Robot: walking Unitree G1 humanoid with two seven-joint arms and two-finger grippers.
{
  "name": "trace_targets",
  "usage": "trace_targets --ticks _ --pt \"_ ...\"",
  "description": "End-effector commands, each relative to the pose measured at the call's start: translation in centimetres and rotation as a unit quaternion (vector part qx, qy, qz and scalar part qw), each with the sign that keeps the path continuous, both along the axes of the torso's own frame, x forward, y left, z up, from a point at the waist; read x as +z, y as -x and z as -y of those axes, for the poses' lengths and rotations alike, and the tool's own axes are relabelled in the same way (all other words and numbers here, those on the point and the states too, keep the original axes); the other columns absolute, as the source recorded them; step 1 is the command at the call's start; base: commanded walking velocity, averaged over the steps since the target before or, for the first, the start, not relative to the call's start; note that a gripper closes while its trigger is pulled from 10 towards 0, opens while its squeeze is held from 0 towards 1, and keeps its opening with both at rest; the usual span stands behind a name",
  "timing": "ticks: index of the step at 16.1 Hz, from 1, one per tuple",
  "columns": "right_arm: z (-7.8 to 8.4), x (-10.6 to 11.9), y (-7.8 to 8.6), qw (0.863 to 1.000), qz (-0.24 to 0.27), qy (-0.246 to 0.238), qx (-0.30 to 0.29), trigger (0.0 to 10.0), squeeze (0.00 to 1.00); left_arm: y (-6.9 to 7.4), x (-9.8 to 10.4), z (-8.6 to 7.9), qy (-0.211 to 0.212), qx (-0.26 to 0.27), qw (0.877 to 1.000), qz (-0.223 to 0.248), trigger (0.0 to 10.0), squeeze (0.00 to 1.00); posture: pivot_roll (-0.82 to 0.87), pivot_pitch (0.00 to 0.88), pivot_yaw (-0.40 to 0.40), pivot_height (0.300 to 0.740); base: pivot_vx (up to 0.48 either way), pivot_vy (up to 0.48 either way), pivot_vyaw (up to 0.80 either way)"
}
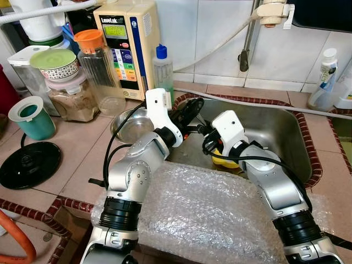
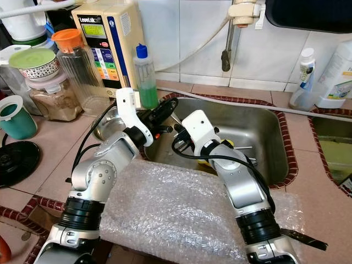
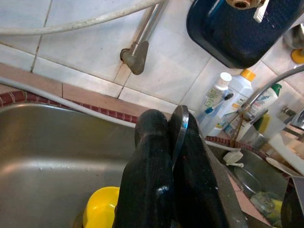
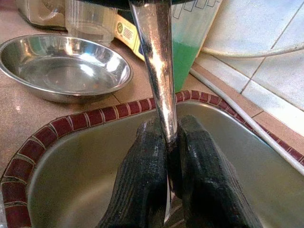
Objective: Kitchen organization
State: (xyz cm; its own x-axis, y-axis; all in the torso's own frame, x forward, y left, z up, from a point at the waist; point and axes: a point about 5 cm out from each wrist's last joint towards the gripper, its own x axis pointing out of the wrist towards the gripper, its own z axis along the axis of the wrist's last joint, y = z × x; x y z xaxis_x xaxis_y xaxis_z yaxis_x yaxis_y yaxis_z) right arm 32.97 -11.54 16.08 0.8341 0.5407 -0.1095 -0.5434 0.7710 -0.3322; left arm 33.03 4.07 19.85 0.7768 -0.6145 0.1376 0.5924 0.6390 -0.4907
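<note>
Both arms reach over the steel sink [image 1: 278,129]. My left gripper [image 1: 191,108] and my right gripper [image 1: 204,132] meet above its left end, each shut on the same flat steel utensil [image 4: 159,71]. In the right wrist view the utensil's shiny handle rises from between the black fingers [image 4: 142,180]. Seen from the left wrist, its thin metal edge [image 3: 180,128] sits pinched between the fingers [image 3: 152,161]. Which kind of utensil it is stays hidden. A yellow object [image 1: 226,160] lies in the sink under my right wrist.
A steel bowl [image 1: 132,124] rests on the tiled counter left of the sink, next to a green soap bottle [image 1: 163,69]. Jars, a teal cup [image 1: 32,116] and a water machine [image 1: 124,47] crowd the back left. Bubble wrap [image 1: 203,214] covers the front edge. Bottles [image 1: 324,80] stand at the right.
</note>
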Motion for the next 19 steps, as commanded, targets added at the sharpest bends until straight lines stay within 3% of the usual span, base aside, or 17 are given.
trace_targets --ticks 1,3,4,5,6,13,19 --pt "1.9 0.1 -0.7 0.999 -0.005 0.006 -0.044 0.0 0.00 -0.2 0.2 -0.9 -0.008 0.014 1.000 0.014 0.0 0.00 -0.03 0.000 0.093 0.740 0.000 0.000 0.00" --pt "1.9 0.1 -0.7 0.999 -0.004 0.006 -0.047 0.0 0.00 0.0 -0.3 -0.9 -0.019 0.012 1.000 0.013 0.0 0.00 -0.03 0.000 0.093 0.740 0.000 0.000 0.00" --pt "1.9 0.0 -0.8 0.999 -0.003 0.006 -0.048 0.0 0.00 0.1 -0.4 -0.9 -0.021 0.010 1.000 0.012 0.7 0.00 -0.03 0.000 0.094 0.740 0.000 0.000 0.00" --pt "2.0 0.0 -0.8 0.999 -0.003 0.005 -0.051 0.0 0.00 0.1 -0.6 -0.9 -0.025 0.008 1.000 0.012 5.5 0.80 -0.03 0.000 0.094 0.740 0.000 0.000 0.00" --pt "2.1 0.1 -1.0 0.998 0.000 0.006 -0.055 0.0 0.00 0.3 -0.8 -0.9 -0.033 0.002 0.999 0.014 10.0 1.00 -0.02 0.000 0.089 0.740 0.000 0.000 0.00" --pt "3.5 -0.2 -2.4 0.996 0.015 0.037 -0.079 0.0 0.00 1.7 -2.4 -1.4 -0.080 -0.038 0.996 0.018 10.0 1.00 -0.01 0.000 0.085 0.740 0.000 0.000 0.00" --pt "5.6 -2.0 -4.2 0.989 0.010 0.094 -0.110 0.0 0.00 3.2 -5.5 -3.9 -0.148 -0.040 0.988 -0.002 10.0 1.00 0.05 0.000 0.088 0.740 0.000 0.000 0.00"
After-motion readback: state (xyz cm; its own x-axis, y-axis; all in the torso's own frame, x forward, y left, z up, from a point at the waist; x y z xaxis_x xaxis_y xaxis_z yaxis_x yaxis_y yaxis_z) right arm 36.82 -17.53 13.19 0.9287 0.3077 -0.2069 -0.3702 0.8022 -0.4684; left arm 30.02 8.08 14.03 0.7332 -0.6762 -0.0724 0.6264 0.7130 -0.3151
